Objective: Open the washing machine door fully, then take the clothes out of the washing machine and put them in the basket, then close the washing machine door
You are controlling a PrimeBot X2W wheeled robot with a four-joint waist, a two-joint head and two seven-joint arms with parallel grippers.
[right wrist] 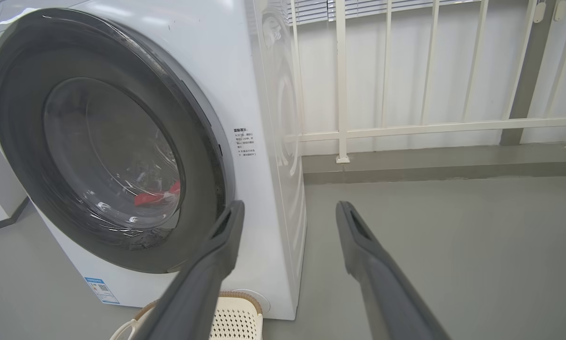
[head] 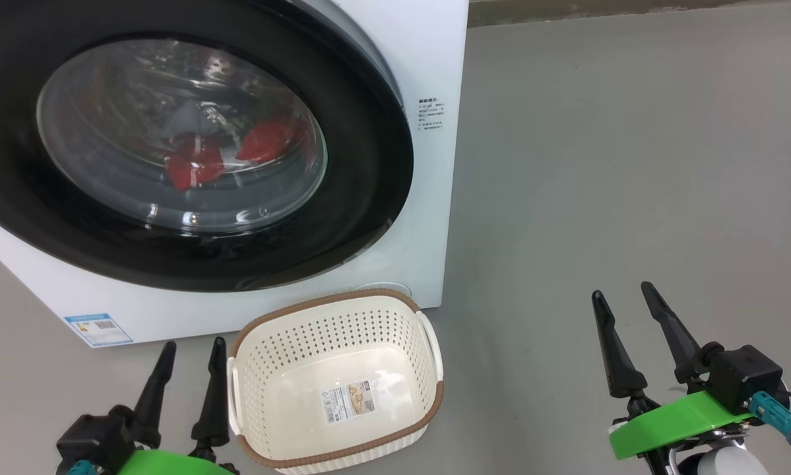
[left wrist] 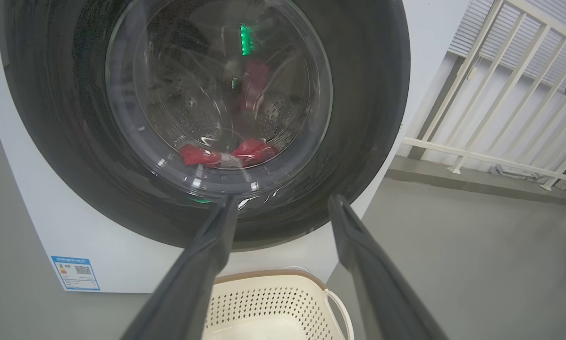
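Head view, washing machine door (head: pixel 369 152): shut flat against the white washing machine (head: pixel 428 53), with the glass window facing the robot.
Head view, clothes (head: pixel 194 165): red, lying in the drum behind the glass.
Head view, writing: a blue label (head: pixel 98 328) with a QR code sits at the machine's lower left corner. A block of small print (head: pixel 431 113) sits right of the door. Both are too small to read.
Head view, basket (head: pixel 342 300): upright on the floor (head: pixel 632 165) just in front of the machine, mouth up. Its long axis runs across the view from handle to handle. The paper label (head: pixel 350 401) on its bottom is unreadable.
Head view, left end effector (head: pixel 194 343): fingers spread wide and empty, just left of the basket.
Head view, right end effector (head: pixel 622 290): fingers spread wide and empty, well right of the basket.
Left wrist view: the spread fingers point at the door's lower rim, clear of it. Red clothes with a white part lie low in the drum, and the blue label's text is illegible.
Right wrist view: the spread fingers point toward the machine's right front edge. The small print shows only as lines. A white railing (right wrist: pixel 339 127) stands behind.
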